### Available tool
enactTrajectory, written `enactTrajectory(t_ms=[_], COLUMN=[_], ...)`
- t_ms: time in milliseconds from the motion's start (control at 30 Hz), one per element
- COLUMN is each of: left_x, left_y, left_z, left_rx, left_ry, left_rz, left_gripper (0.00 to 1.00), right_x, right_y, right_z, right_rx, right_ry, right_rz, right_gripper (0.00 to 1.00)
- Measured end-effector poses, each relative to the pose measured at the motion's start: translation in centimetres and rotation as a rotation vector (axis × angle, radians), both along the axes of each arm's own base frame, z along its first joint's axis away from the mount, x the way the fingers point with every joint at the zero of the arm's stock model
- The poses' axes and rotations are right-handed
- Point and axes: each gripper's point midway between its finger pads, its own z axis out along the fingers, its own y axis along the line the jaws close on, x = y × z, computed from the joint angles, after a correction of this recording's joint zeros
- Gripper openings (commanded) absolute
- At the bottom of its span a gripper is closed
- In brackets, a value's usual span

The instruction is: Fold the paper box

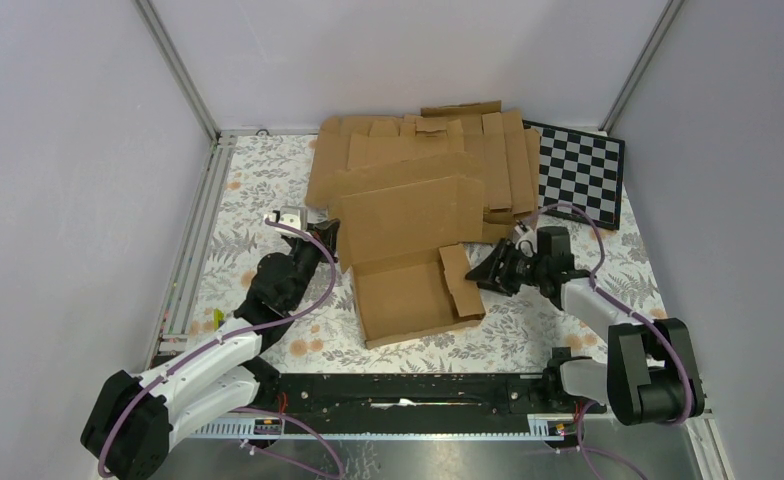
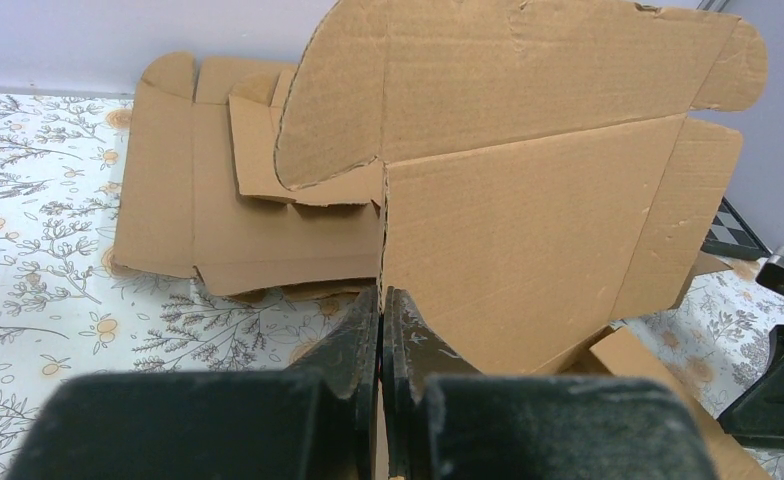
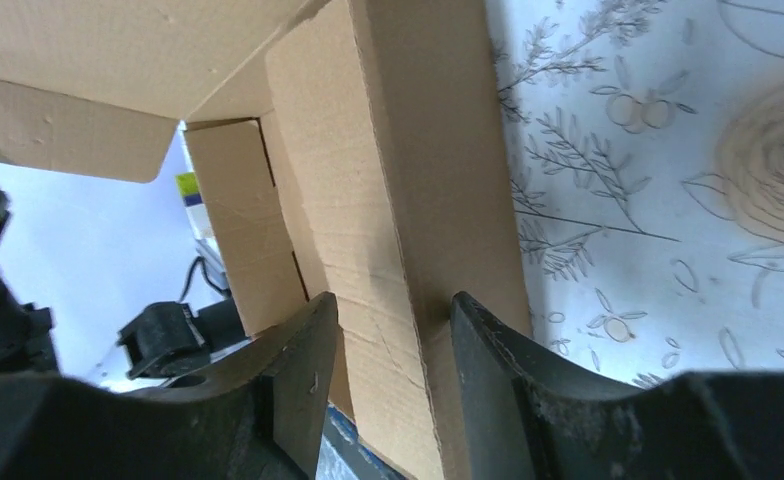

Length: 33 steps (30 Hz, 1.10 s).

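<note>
The paper box (image 1: 408,290) lies in the middle of the floral mat, its back lid panel raised and its right side flap standing up. My left gripper (image 1: 336,238) is shut on the box's left edge. In the left wrist view the fingers (image 2: 353,340) pinch that thin edge, and the big panel (image 2: 528,230) rises just beyond my gripper (image 2: 381,300). My right gripper (image 1: 480,275) is open at the box's right side. In the right wrist view its jaws (image 3: 395,305) stand apart on either side of the upright side flap (image 3: 408,200).
A pile of flat brown cardboard blanks (image 1: 418,150) lies behind the box and shows in the left wrist view (image 2: 228,220). A black-and-white checkerboard (image 1: 580,170) lies at the back right. White walls enclose the mat, with a metal rail (image 1: 193,250) on the left.
</note>
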Motion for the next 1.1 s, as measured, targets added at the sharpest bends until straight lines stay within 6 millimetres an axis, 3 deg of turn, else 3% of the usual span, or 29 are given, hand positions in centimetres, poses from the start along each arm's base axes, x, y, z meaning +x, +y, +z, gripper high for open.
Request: enactTrajectory(t_ms=[167,300,567,600,733,1100], left_x=[0.0,-0.1,-0.3,-0.3,-0.5,-1.0], left_y=[-0.1,-0.1,-0.5,-0.6,-0.9,-1.9], left_z=[0.0,0.0,0.0,0.0,0.0,0.6], left_rx=[0.006,0.009,0.017,0.018,0.020,-0.042], left_ry=[-0.002,-0.005,-0.008,-0.008,-0.010,-0.005], left_rz=[-0.002,-0.004,-0.023,-0.027,-0.043,-0.084], left_gripper=[0.00,0.00,0.00,0.00,0.00,0.00], right_x=[-0.2,0.0,-0.3,-0.5,-0.6,0.4], right_y=[2.0,2.1,1.9,1.8,0.4,-1.3], right_z=[0.3,0.0,-2.9,-3.3,-4.4,-3.8], right_rx=[-0.119,-0.246,-0.507,-0.535,-0.657,-0.795], right_ry=[-0.033,-0.065,-0.054,-0.052,-0.054,-0.134], right_rz=[0.086,0.108,0.183,0.191,0.188,0.111], right_gripper=[0.50,0.48,0.44,0.40,0.01,0.00])
